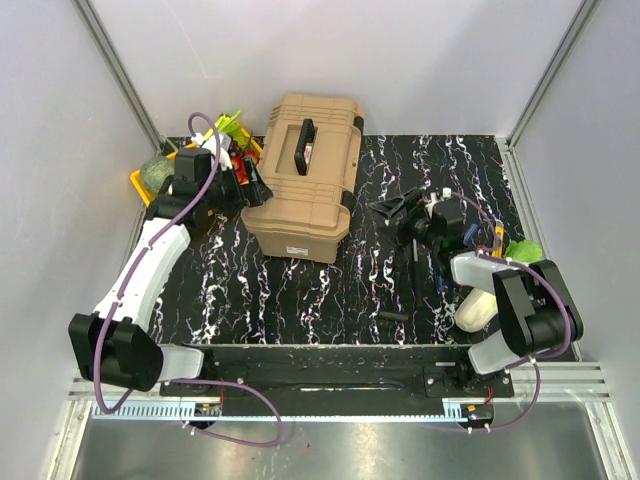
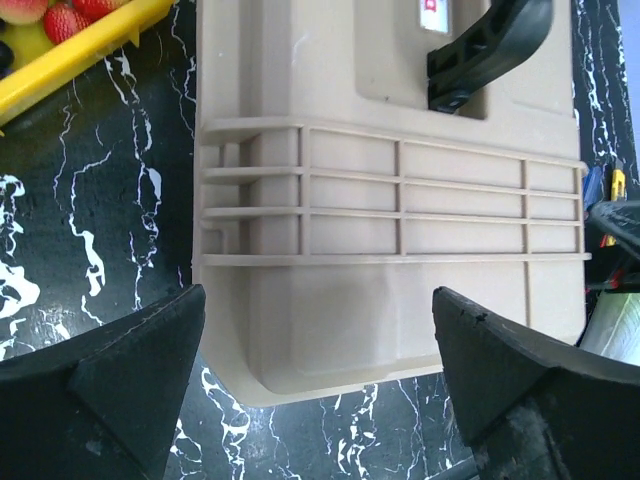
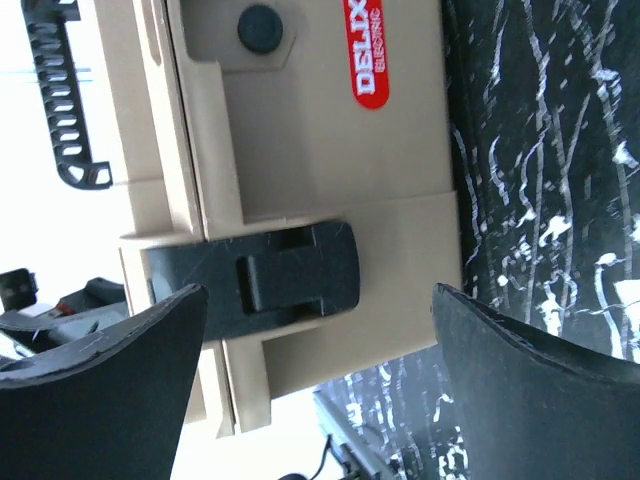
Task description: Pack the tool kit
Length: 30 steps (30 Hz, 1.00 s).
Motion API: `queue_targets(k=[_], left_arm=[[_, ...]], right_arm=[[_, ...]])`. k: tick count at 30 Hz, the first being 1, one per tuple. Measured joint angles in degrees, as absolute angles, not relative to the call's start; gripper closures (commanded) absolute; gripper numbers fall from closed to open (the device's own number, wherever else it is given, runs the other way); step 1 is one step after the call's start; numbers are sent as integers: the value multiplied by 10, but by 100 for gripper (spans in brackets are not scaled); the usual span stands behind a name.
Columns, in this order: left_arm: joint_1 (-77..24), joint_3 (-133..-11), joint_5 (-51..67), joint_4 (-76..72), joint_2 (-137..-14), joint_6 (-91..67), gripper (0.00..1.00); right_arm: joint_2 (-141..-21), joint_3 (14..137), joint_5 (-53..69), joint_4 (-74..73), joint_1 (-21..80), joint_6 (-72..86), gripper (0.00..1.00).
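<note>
The tan toolbox (image 1: pixel 305 175) stands closed at the back middle, its black top handle (image 1: pixel 303 145) standing up. My left gripper (image 1: pixel 248 190) is open and empty by the box's left side. The left wrist view shows the ribbed lid (image 2: pixel 390 200) and handle (image 2: pixel 490 45) between my spread fingers (image 2: pixel 120 370). My right gripper (image 1: pixel 412 228) is open and empty to the right of the box. The right wrist view shows a black latch (image 3: pixel 270 275), closed, and the red label (image 3: pixel 370 50) on the box wall. Small hand tools (image 1: pixel 395 203) lie on the mat to the right of the box.
A yellow tray (image 1: pixel 142 183) of fruit and vegetables sits at the back left, behind my left arm; it also shows in the left wrist view (image 2: pixel 70 50). A small black piece (image 1: pixel 393 316) lies near the front. More small items (image 1: pixel 495 240) lie at the far right.
</note>
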<state>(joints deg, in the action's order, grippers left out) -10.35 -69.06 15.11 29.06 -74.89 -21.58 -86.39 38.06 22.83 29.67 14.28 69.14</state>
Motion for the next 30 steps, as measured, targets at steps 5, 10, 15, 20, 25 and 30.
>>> queue_targets(k=[5,10,15,20,25,30], left_arm=[[-104,-707,150,292,-747,-220,1],[-104,-707,149,303,-747,-229,1],[-104,-707,150,305,-747,-240,1],[-104,-707,152,305,-748,-245,1],[-104,-717,149,317,-761,-242,1],[-104,-766,133,331,-795,-232,1]], right_arm=[[-944,314,257,532,147,812,1],[-1067,310,256,668,150,936,1],[-1089,330,249,696,168,991,0],[-1117,383,233,721,207,1016,1],[-1126,394,217,722,224,1018,1],[-1126,396,215,724,211,1001,1]])
